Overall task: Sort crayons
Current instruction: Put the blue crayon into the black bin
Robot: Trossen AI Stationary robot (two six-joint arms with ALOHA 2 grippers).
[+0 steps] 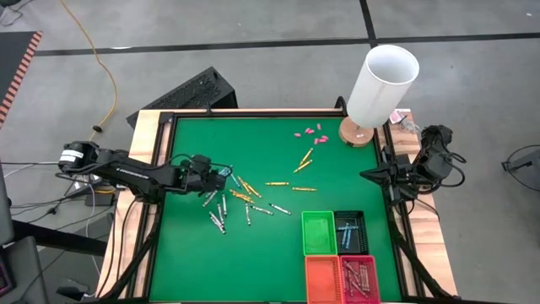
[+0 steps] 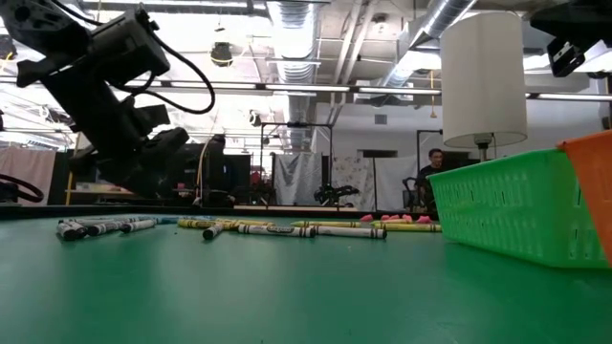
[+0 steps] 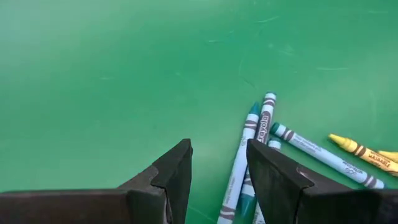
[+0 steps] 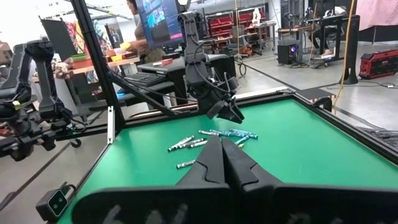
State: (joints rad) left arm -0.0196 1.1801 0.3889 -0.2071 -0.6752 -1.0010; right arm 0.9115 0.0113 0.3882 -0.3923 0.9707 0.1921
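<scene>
Crayons lie scattered on the green mat [image 1: 270, 143]: light blue ones [image 1: 229, 174] just past my left gripper, yellow-orange ones [image 1: 245, 191], grey-white ones [image 1: 218, 213], and more yellow ones [image 1: 304, 160] toward the middle. My left gripper [image 1: 219, 171] is open and empty above the mat. In the left wrist view, its fingers [image 3: 219, 167] stand beside the light blue crayons [image 3: 249, 149] without touching them. My right gripper [image 1: 366, 175] is shut and empty at the table's right edge; it also shows in its own wrist view [image 4: 222, 149].
Four bins stand at the near right: green [image 1: 319, 232], black holding blue crayons [image 1: 350, 230], orange [image 1: 322, 279], and red holding brownish-red crayons [image 1: 359, 277]. A white cylinder lamp [image 1: 384, 80] stands on a wooden base at the far right. Pink stubs [image 1: 308, 133] lie near it.
</scene>
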